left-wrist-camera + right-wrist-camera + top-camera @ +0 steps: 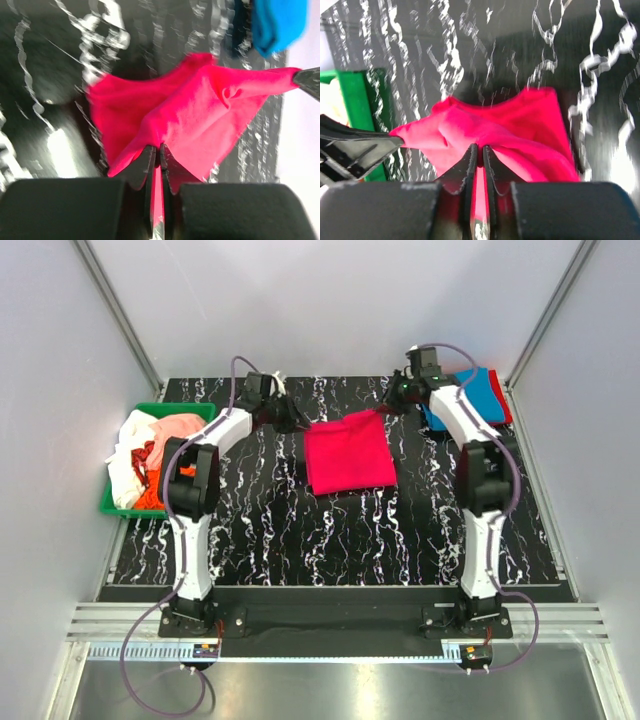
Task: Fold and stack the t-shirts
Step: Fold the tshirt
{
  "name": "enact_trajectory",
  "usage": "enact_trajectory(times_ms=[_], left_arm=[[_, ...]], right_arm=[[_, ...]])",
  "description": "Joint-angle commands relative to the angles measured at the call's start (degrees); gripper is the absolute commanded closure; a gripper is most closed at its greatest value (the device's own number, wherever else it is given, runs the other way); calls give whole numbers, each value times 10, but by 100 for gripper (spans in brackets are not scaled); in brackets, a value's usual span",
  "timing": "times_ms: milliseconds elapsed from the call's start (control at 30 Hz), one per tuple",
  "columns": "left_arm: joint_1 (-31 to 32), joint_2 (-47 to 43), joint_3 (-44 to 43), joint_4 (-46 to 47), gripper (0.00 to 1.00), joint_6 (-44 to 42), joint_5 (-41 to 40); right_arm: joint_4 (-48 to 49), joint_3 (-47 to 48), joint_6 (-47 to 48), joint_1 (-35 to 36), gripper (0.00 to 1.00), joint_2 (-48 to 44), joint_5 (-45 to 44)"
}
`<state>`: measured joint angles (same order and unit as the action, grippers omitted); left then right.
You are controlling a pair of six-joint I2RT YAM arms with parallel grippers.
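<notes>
1. Over on the left, a pale grey wall point(50, 390) closes in the cell, with slanted aluminium posts point(115, 310) framing the back corners.
2. Next, the green bin point(180, 408) sits at the left edge of the desk point(330, 540), a black top veined with white like marble. It is heaped full: a white t-shirt point(125, 465) spills over its left rim, a peach-pink t-shirt point(180, 427) lies at the far end and an orange t-shirt point(150, 498) at the near end.
3. The left arm point(195, 490) reaches towards the far middle of the desk. Its left end effector point(159, 152) has its fingers pressed almost together, with a corner of pink cloth pinched between them.
4. Centre stage is the magenta t-shirt point(348, 452). It is folded to a rough square and lies on the desk, its far edge lifted and stretched between the two arms.
5. The right end effector point(480, 152) mirrors its partner, fingers nearly closed on the other far corner of the same cloth.
6. Behind the right arm point(480, 480), in the far right corner of the desk, a blue t-shirt point(465, 400) lies on top of a red t-shirt point(503, 400).
7. Along the near edge runs a silver rail point(560, 620), where both arm bases are bolted.
</notes>
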<state>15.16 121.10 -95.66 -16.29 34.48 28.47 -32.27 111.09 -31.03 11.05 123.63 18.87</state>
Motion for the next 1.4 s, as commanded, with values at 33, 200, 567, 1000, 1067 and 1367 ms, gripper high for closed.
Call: enact_trajectory(times_ms=[33, 200, 567, 1000, 1067, 1367], left_arm=[[-22, 95, -77, 22, 79, 0, 44], [-54, 127, -139, 7, 73, 0, 87], [-37, -9, -4, -44, 49, -80, 69], [7, 91, -77, -25, 50, -90, 98], [1, 120, -109, -25, 50, -85, 90], [-28, 221, -239, -21, 52, -50, 70]], right_arm=[[8, 130, 6, -23, 72, 119, 70], [-20, 214, 10, -40, 54, 164, 97], [-90, -2, 141, -43, 42, -21, 91], [-80, -136, 192, -43, 44, -28, 102], [-79, -142, 196, -43, 44, -26, 89], [-70, -173, 204, -43, 44, -4, 62]])
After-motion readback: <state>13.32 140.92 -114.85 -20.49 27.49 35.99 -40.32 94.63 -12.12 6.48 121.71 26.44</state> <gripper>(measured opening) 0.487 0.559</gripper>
